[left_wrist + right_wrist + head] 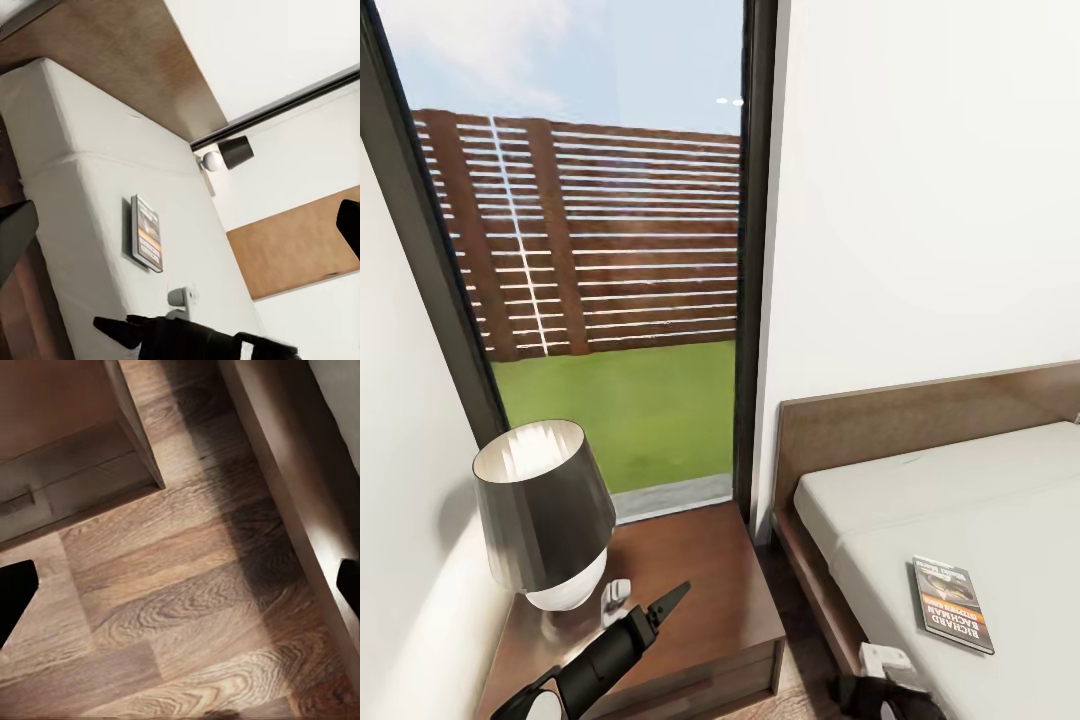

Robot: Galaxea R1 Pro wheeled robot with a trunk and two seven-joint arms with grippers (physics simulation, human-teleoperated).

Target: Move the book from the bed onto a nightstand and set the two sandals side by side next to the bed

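The book [952, 604] lies flat on the pale mattress of the bed [960, 500], close to the near edge; the left wrist view has the book [146, 233] on the mattress [82, 150] too. The dark brown nightstand [700, 580] stands left of the bed under the window. My left gripper [652, 610] hovers over the nightstand's front, open, with its fingertips [15, 234] far apart. My right gripper [180, 589] is open above the plank floor between the nightstand [67, 442] and the bed frame [300, 487]. The sandals are out of view.
A grey-shaded lamp [548, 510] takes up the nightstand's left half. A tall black-framed window [755, 250] rises behind it, with a white wall on each side. My right arm [880, 690] is low beside the bed edge. A second lamp [229, 154] stands beyond the bed.
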